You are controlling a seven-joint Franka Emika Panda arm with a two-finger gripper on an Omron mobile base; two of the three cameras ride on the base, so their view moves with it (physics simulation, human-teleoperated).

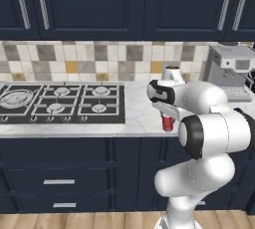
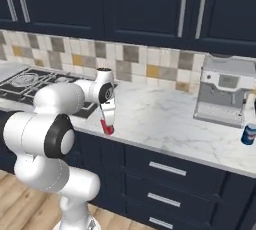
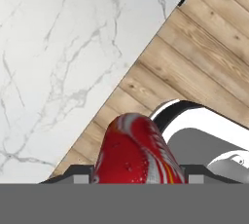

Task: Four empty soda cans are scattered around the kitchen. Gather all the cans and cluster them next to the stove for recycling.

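Step in hand: carrying one can to the stove. The claw (image 2: 107, 124) is clenched on a red can (image 1: 168, 122), gripping it near the top; in the hand view the can (image 3: 136, 152) sits between the two finger tips, its body pointing away from the camera over the tabletop edge and the wooden floor (image 3: 204, 57) beyond.

Location of the can: at the front edge of the marble tabletop (image 2: 165, 119), to the right of the stove (image 1: 62, 103) with a strip of bare marble between them. Whether its base rests on the marble or hangs just above it cannot be told from these views.

A second can (image 2: 248, 134), blue or purple, stands far to the right on the tabletop, just beside the coffee machine (image 2: 222, 96). It is well apart from the stove and, by my judgement, not yet gathered.

Arm pose: the arm rises from the base, folds at the elbow and reaches forward over the tabletop edge. The wrist turns down so that the claw points roughly straight down at the front lip.

Next move, as a judgement: shift the can leftward and inward toward the stove's right side, set it upright on the marble, then release. The can lies close to the edge; a careless release could tip it to the floor.
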